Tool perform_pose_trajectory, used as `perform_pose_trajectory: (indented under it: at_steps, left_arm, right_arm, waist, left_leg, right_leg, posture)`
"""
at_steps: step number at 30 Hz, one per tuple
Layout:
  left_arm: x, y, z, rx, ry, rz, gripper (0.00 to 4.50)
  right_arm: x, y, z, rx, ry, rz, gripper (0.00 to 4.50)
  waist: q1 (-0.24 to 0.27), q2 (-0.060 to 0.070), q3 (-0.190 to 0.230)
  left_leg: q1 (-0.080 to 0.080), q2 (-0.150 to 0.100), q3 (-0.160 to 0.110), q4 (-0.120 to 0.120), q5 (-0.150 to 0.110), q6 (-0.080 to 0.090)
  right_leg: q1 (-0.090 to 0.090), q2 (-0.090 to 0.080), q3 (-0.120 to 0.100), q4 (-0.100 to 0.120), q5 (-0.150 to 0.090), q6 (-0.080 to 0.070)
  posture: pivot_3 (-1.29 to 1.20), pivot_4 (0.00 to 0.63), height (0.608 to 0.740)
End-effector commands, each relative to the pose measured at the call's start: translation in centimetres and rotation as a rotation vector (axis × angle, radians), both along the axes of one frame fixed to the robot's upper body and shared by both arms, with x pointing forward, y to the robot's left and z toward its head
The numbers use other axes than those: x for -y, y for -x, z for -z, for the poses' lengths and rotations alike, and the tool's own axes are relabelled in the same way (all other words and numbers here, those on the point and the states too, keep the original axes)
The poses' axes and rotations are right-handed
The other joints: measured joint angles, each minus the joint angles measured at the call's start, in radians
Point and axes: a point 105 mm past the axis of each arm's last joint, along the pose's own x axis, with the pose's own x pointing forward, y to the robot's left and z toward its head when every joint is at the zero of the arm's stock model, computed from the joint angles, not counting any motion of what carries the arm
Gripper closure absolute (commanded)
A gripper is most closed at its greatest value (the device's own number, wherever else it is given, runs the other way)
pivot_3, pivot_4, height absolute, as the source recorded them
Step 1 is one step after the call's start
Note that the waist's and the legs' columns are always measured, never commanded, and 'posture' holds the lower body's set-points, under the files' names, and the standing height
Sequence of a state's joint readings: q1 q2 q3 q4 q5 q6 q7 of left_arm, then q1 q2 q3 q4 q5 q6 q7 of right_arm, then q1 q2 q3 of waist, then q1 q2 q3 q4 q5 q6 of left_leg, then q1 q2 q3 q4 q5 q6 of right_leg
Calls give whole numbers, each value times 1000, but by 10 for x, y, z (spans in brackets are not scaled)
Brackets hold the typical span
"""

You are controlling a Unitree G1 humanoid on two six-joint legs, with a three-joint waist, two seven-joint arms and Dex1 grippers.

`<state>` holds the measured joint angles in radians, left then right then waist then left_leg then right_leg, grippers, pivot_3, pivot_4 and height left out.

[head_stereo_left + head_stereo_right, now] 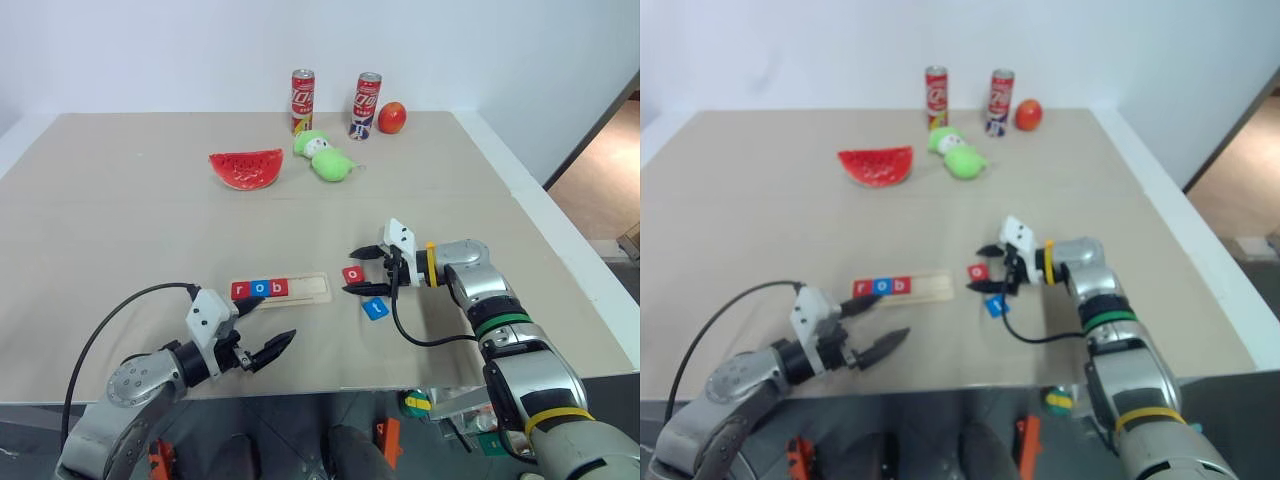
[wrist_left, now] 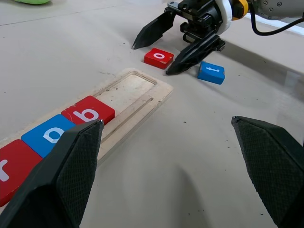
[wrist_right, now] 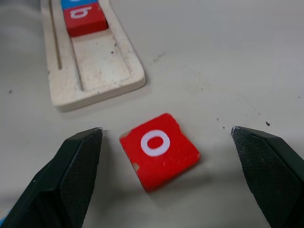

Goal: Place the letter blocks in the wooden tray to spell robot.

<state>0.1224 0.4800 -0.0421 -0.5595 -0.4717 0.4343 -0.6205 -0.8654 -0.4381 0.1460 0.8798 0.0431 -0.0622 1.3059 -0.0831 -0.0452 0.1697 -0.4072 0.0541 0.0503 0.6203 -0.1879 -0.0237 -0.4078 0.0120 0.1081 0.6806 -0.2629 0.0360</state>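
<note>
The wooden tray (image 1: 281,289) lies on the table (image 1: 130,220) with its long axis running left to right, and three tiles already sit in its groove: a red r (image 1: 240,290), a blue o (image 1: 259,289) and a red b (image 1: 278,288), packed toward the left end. The right part of the groove is bare, room for two more, so the word looks a little over half spelled.

Just right of the tray's open end lies the red o tile (image 1: 353,274), flat on the table and turned slightly askew. The right gripper (image 1: 362,270) reaches in from the right, pointing left toward the tray, with its two black fingers spread wide and straddling that tile, one on the far side, one on the near side. In the right wrist view the fingers (image 3: 71,166) stand clear of the tile's edges, so nothing is pinched yet. The blue t tile (image 1: 375,308) sits just nearer, beside the near finger.

The left gripper (image 1: 262,332) hovers near the front edge of the table, nearer than the tray's left half, fingers spread and empty.

The right arm is plainly the closer one to the o. After a pinch, the tile's way lies leftward along the tray's own axis, into the slot beside the b.
</note>
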Motion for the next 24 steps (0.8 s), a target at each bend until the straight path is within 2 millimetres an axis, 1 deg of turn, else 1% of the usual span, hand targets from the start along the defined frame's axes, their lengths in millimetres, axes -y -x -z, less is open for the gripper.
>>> perform_pose_trajectory:
  at_steps: [1,2,3,5,6,13,15,17,19,20,22,24]
  left_arm:
    - [1,4,-8,35,15,10,0]
    - [1,4,-8,35,15,10,0]
    - [1,4,-8,35,16,10,0]
    - [1,4,-8,34,15,12,0]
    - [1,3,-8,34,14,14,0]
    - [2,3,-7,27,16,20,0]
    - [2,2,-7,28,15,19,0]
    - [0,2,-7,35,7,10,0]
    - [-3,2,-7,48,-2,-13,0]
    - [-5,1,-7,54,-1,-29,0]
    - [-8,0,-8,62,6,-60,0]
    - [-10,0,-9,72,10,-82,0]
  right_arm:
    - [2,-17,-10,60,-63,198,1481]
    - [1,-15,-8,59,-62,199,1716]
    - [1,-14,-6,60,-57,200,2105]
    - [2,-10,-3,62,-43,198,2745]
    - [3,-9,-2,63,-39,200,2813]
    - [8,-7,-5,89,-14,209,2813]
    - [7,-8,-12,115,-22,216,2813]
    - [3,-11,-29,157,-46,228,2813]
    - [-7,-10,-51,196,-78,233,2813]
    - [-13,-8,-59,208,-86,234,2813]
    - [-22,-2,-69,226,-96,238,2813]
    - [-38,9,-71,217,-118,237,2813]
  waist:
    - [1,0,0]
    - [1,0,0]
    - [1,0,0]
    - [1,0,0]
    - [1,0,0]
    - [1,0,0]
    - [1,0,0]
    - [1,0,0]
    - [1,0,0]
    - [0,1,0]
    - [0,1,0]
    - [2,0,0]
  left_leg:
    - [0,0,0,0,0,0]
    - [0,0,0,0,0,0]
    - [0,0,0,0,0,0]
    - [0,-1,0,0,0,0]
    - [0,0,0,0,0,0]
    - [0,-1,0,0,0,0]
    - [0,-1,0,0,0,0]
    - [0,-1,0,0,0,0]
    - [-1,0,0,0,0,0]
    - [-1,0,0,0,0,0]
    - [-1,0,0,-1,0,0]
    - [-2,1,-1,-2,-1,-1]
  right_leg:
    - [0,0,0,0,0,0]
    - [0,0,0,0,0,0]
    - [0,0,0,0,0,0]
    - [0,0,0,0,-1,1]
    - [0,0,0,0,-1,1]
    - [0,0,0,0,-1,1]
    - [0,0,0,0,-1,1]
    - [-1,0,0,0,-1,1]
    - [-1,0,1,0,-1,1]
    - [-1,0,1,0,-1,1]
    - [-2,0,1,0,-1,1]
    - [-2,0,0,0,-2,0]
  posture:
    - [0,150,740]
    - [0,150,740]
    - [0,150,740]
    - [0,150,740]
    - [0,150,740]
    - [0,150,740]
    - [0,150,740]
    - [0,150,740]
    - [0,150,740]
    - [0,150,740]
    - [0,150,740]
    - [0,150,740]
